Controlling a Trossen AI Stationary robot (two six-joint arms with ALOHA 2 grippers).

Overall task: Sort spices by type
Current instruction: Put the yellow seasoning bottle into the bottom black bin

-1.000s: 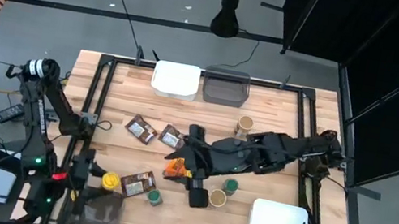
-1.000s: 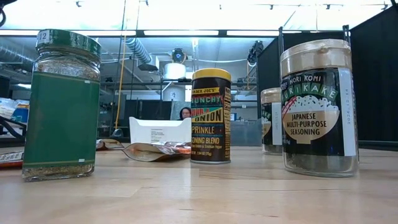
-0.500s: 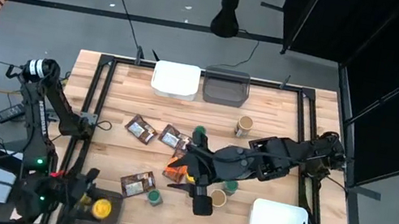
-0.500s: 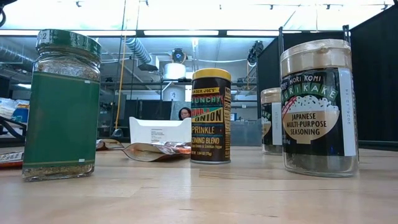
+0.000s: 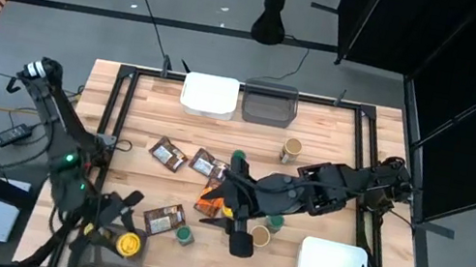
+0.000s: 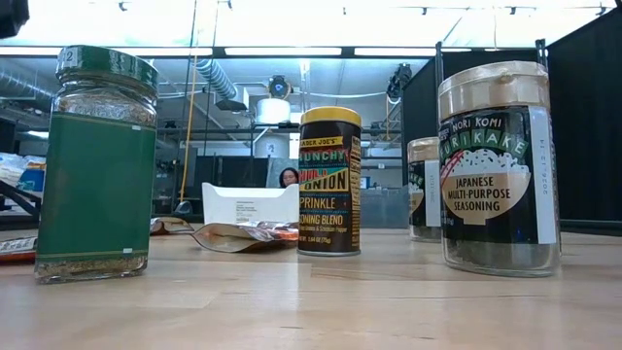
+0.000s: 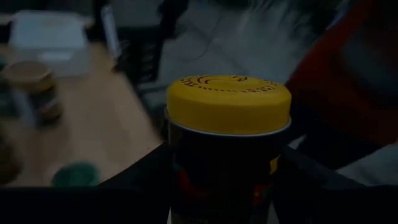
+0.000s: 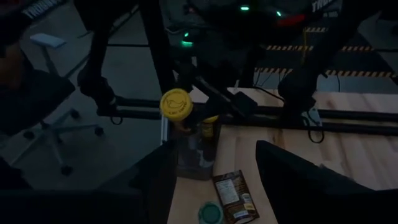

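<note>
My left gripper [image 5: 121, 237] is at the table's near left corner, shut on a yellow-lidded spice jar [image 5: 128, 245] over a dark tray [image 5: 99, 254]. My right gripper [image 8: 214, 186] hangs open above the table's middle, over an orange packet [image 5: 210, 199], with nothing between its fingers. Three brown packets [image 5: 168, 154] [image 5: 204, 162] [image 5: 164, 219] lie flat left of centre. A green-lidded jar [image 5: 185, 235] stands by the nearest packet. Another green-lidded jar [image 5: 274, 222] and two tan-lidded jars [image 5: 292, 149] [image 5: 259, 236] stand right of centre. The low view shows another yellow-lidded jar [image 6: 329, 182] standing on the table. My left gripper pinches the yellow-lidded jar between its two fingers, one on each side of the dark body just below the lid [image 7: 186, 155]. The jar's lid [image 8: 176, 104] faces up, a little tilted. Whether its bottom touches the tray beneath, I cannot tell.
A white tray [image 5: 209, 94] and a grey tray [image 5: 269, 105] stand side by side at the far edge. A white tray [image 5: 332, 266] sits near the right front corner. Dark frame rails [image 5: 112, 121] run along the table's sides. Bare wood lies far left and far right.
My left gripper has carried the yellow-lidded jar from the bare table toward the near edge, over the dark tray, rising and turning as it went. My right arm has shifted slightly above the table's middle.
</note>
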